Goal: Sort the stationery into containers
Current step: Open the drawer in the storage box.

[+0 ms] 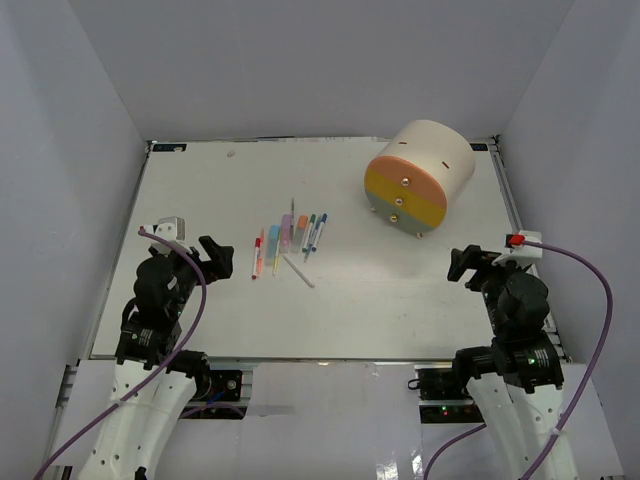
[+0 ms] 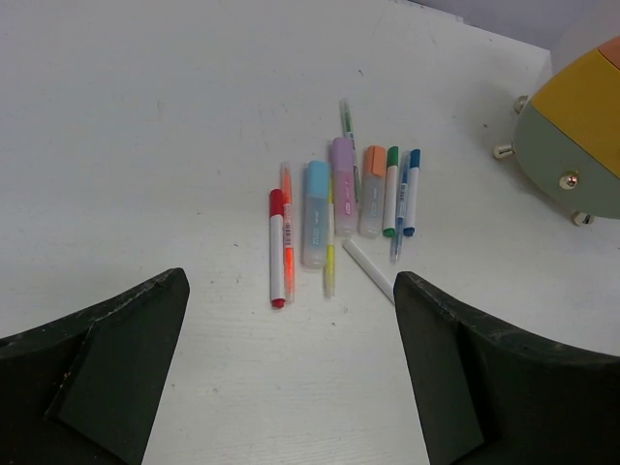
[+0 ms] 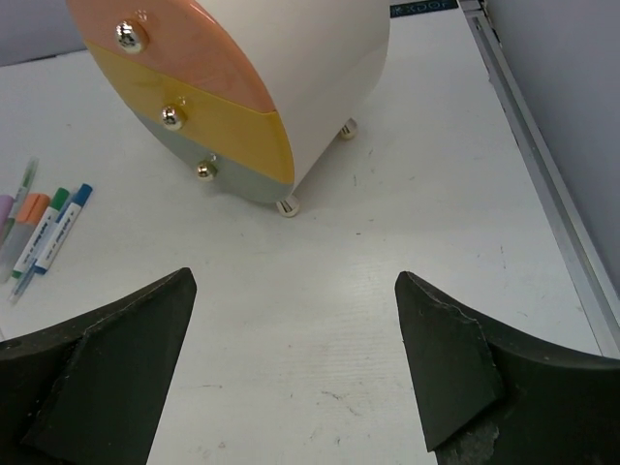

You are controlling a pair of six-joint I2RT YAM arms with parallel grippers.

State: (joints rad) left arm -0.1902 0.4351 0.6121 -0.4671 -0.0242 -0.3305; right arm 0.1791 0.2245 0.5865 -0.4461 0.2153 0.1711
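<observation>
The stationery (image 1: 289,240) lies in a loose row mid-table: a red-capped white marker (image 2: 277,248), an orange pen, a pale blue bar (image 2: 316,213), a purple bar (image 2: 344,184), an orange-capped bar, green and blue markers (image 2: 411,191) and a white stick (image 2: 368,270). The cream cylindrical organiser (image 1: 420,177) lies at the back right, its three drawers shut: orange-pink (image 3: 174,48), yellow (image 3: 208,116), grey (image 3: 228,174). My left gripper (image 1: 222,256) is open and empty, just left of the stationery. My right gripper (image 1: 467,264) is open and empty, in front of the organiser.
The table's raised right rail (image 3: 542,155) runs close beside my right gripper. White walls enclose the table at the back and sides. The organiser stands on small cream feet (image 3: 287,207).
</observation>
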